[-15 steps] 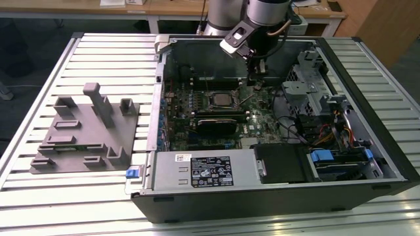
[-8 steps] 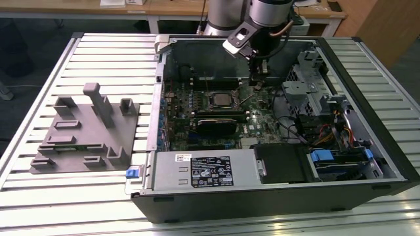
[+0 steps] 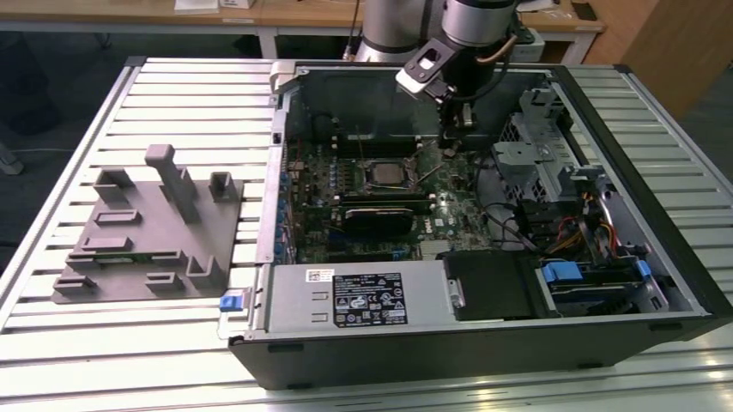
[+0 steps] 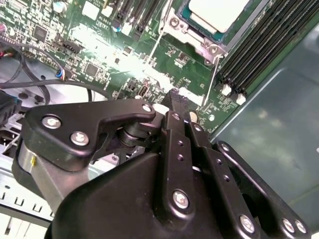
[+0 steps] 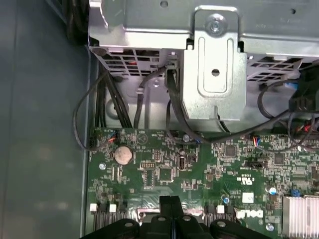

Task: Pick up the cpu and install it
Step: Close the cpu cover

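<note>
Pincer (image 4: 175, 97), tips pressed together and holding nothing, sits over the motherboard (image 5: 164, 169), near the cpu (image 4: 217, 12) lying in its socket (image 4: 199, 44).

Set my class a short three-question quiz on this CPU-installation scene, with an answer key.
1. In the exterior view, on which side of the computer case does the grey fixture stand?
2. True or false: the gripper is holding the cpu above the motherboard.
3. Where does the cpu lie? A: on the grey fixture. B: in the motherboard socket. C: between the gripper's fingers.
Key: 1: the exterior view's left. 2: false, the gripper is shut and holds nothing. 3: B.
</note>
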Robot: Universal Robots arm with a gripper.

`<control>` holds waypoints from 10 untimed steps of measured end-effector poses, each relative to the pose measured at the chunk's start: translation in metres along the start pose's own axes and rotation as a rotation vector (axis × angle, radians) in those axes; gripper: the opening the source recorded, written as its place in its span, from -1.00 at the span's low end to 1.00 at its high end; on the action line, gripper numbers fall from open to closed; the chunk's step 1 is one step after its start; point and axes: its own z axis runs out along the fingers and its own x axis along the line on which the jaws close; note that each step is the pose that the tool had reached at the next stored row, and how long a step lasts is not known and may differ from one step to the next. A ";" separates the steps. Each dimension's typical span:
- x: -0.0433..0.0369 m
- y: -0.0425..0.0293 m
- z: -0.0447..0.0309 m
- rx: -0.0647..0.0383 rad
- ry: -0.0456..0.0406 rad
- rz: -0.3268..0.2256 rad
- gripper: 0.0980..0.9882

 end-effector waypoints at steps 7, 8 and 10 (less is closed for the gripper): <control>0.0018 0.0054 0.0012 0.000 -0.0001 0.000 -0.98; 0.0021 0.0067 0.0015 0.000 -0.0001 0.000 -0.98; 0.0029 0.0080 0.0026 0.001 -0.0001 0.000 -0.98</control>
